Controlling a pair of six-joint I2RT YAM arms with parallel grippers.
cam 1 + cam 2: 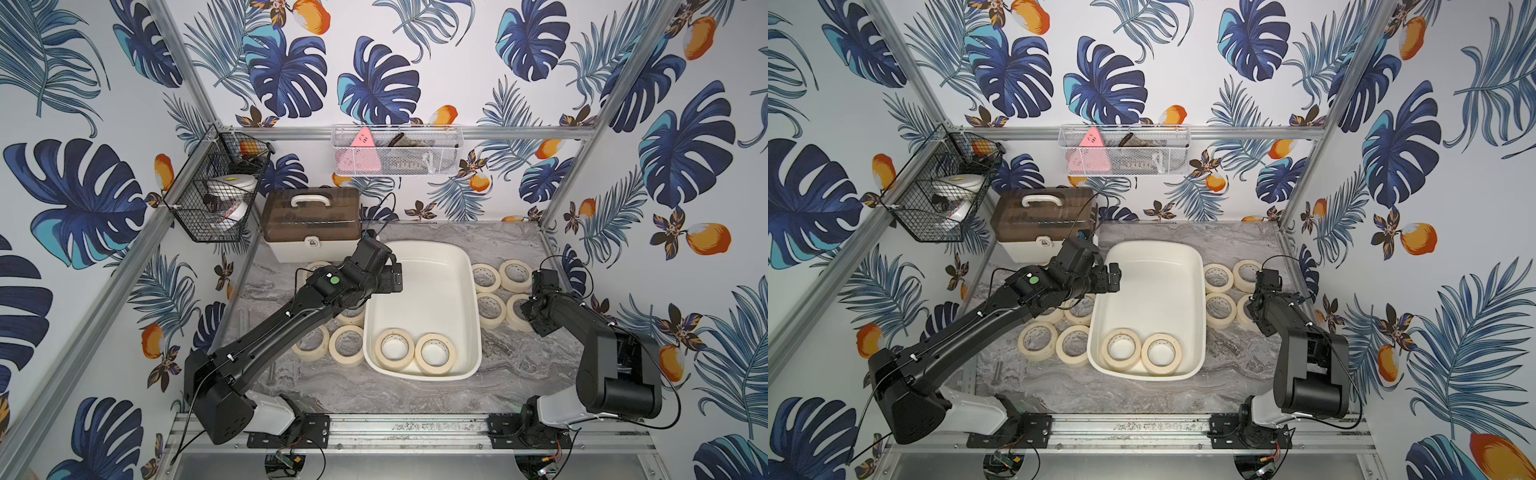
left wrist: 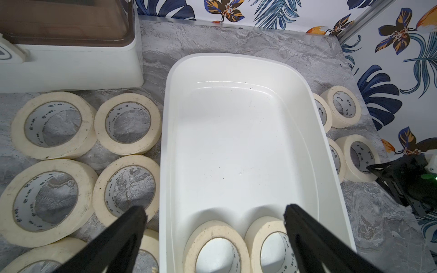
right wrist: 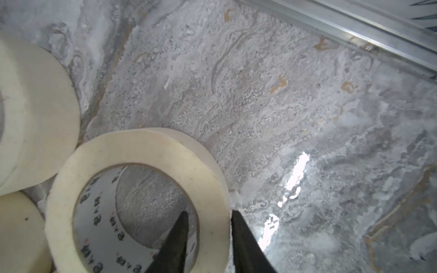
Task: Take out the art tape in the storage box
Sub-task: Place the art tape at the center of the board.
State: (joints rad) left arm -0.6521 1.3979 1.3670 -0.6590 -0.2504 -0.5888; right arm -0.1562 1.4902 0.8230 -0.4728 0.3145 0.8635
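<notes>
Two art tape rolls (image 1: 395,348) remain at the storage box's (image 1: 428,291) near end, others (image 1: 347,345) on the tabletop (image 1: 519,365); left gripper (image 2: 214,210) spread wide above, right gripper (image 3: 208,212) loosely straddling a right-edge roll (image 3: 142,153)

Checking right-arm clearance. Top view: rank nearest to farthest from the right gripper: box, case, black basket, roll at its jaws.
1. Roll, right of the box, at the right gripper.
2. Box, centre.
3. Case, back left.
4. Black basket, left wall.
</notes>
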